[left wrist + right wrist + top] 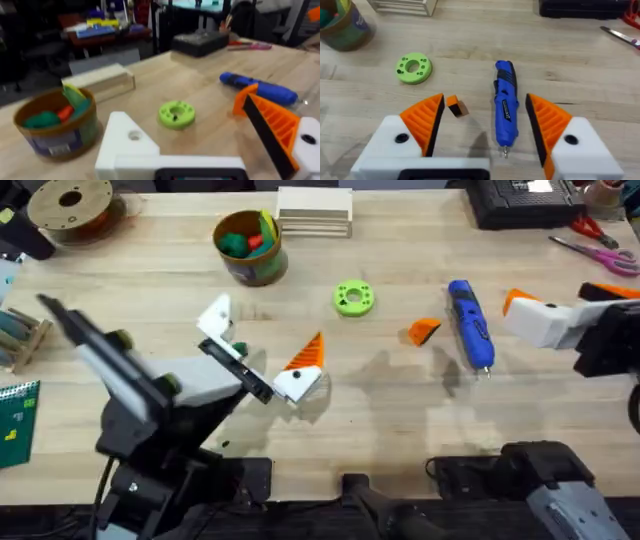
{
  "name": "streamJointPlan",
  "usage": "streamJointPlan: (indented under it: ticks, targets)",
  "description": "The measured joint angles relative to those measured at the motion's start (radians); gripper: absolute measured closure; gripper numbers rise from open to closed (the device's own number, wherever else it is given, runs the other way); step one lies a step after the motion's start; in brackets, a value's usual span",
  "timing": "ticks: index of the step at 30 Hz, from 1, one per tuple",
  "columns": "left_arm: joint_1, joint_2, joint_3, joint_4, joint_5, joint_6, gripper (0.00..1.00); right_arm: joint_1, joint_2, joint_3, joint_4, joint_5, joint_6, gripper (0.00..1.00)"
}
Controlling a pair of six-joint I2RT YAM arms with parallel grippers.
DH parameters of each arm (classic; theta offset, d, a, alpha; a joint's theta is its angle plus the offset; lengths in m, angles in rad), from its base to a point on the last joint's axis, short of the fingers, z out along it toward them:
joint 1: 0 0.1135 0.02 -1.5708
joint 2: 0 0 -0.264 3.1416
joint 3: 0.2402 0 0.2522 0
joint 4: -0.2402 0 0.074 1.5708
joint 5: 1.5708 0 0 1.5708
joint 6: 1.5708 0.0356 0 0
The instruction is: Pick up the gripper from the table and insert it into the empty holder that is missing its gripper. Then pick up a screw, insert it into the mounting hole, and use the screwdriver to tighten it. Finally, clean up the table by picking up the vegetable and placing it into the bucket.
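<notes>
The loose orange gripper (424, 331) (456, 106) lies on the table left of the blue screwdriver (470, 325) (506, 107). My left gripper (262, 330) (182, 131) is open. One of its fingers is the bare white holder (215, 315) (125, 145), the other carries an orange wedge (308, 352) (270, 125). My right gripper (548, 295) (485, 100) is open just right of the screwdriver, with orange wedges on both fingers. The bucket (248, 248) (55, 125) holds green, red and yellow vegetable pieces. Any screw is too small to tell.
A lime-green ring disc (352, 298) (176, 114) (413, 68) lies between the bucket and the loose wedge. A wooden block (314, 210) stands behind the bucket. Scissors (600, 250) and a black case (525, 200) sit at the back right, a spool (70, 205) at the back left.
</notes>
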Motion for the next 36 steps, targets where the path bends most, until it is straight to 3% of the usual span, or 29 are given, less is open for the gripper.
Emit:
streamJointPlan:
  ticks: [3,36]
  targets:
    - [0.0,0.001,-0.002,-0.089,0.005,0.0,0.014,0.0,0.0,0.0,0.0,0.0,0.0,0.055]
    - [0.0,0.003,-0.002,-0.089,0.02,-0.005,0.014,0.0,0.0,0.0,0.0,0.0,0.0,0.055]
